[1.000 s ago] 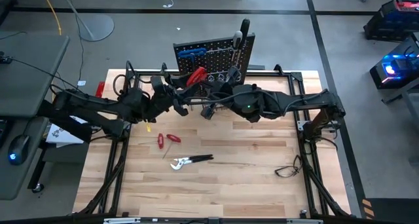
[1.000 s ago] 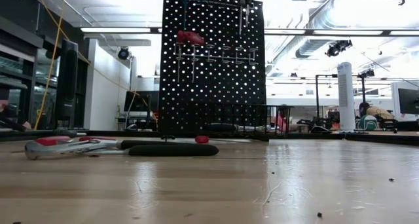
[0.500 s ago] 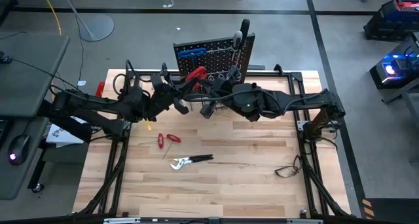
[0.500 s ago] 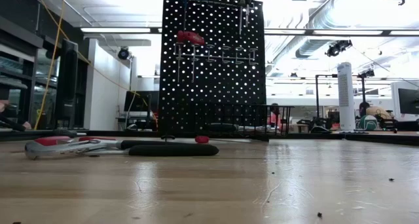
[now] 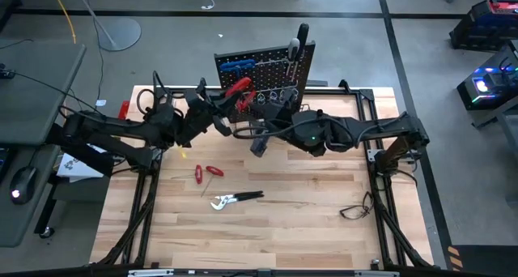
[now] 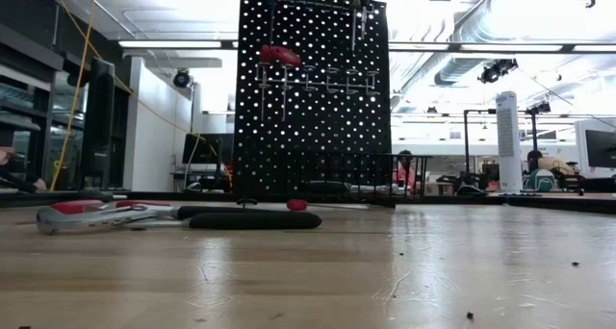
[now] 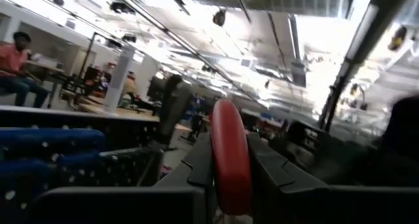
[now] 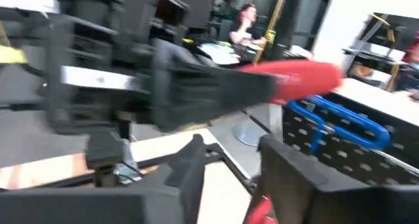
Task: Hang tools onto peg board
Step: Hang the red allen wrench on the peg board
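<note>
While both arms reach toward the far edge of the wooden surface, we see the left jaws clamped on a red T-shaped hex key, holding it up against the front of the peg board. From the left wrist view, the red handle sits squeezed between the two dark fingers. The right jaws hang just beside the left ones, a little nearer the middle of the surface; we can see a gap between their fingers, and nothing is held in them.

On the peg board, blue T-shaped hex keys hang at the upper left, and a row of metal rings runs across the panel. A red tool shows high on the board in the low view.

Lying on the surface, well apart from the board, are two red T-shaped hex keys and, just below them, silver pliers. A pair of black-framed glasses lies near the right edge.
</note>
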Robot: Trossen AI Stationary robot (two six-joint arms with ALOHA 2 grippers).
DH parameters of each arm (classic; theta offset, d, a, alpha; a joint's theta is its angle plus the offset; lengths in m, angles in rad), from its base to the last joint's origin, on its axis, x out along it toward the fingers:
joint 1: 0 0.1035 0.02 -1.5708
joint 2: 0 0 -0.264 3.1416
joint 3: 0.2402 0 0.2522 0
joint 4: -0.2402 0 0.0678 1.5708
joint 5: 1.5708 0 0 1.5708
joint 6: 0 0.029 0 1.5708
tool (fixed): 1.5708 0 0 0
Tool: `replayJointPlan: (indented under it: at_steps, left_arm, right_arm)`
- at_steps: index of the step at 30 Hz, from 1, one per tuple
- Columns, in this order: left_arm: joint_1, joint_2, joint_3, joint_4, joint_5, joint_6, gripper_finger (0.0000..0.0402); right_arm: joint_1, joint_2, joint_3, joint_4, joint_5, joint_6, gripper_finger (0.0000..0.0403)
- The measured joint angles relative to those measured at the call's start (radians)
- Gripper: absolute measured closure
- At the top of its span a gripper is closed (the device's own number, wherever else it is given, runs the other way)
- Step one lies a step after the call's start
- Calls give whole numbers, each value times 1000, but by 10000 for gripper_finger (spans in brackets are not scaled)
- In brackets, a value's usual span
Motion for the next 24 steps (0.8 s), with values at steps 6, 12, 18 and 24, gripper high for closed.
replayJointPlan:
  at_steps: [6,12,18,24]
  left_arm:
    - [5,-45,0,-146,39,-9,359]
    - [4,-74,2,-331,61,-10,359]
    - [-13,20,114,-458,66,89,359]
    - [-22,58,168,-470,308,149,359]
  right_arm:
    - [21,-41,0,-161,40,65,203]
    - [39,-123,0,-507,69,276,196]
    - [71,-179,0,-708,104,418,196]
    - [87,-189,0,-661,-57,301,196]
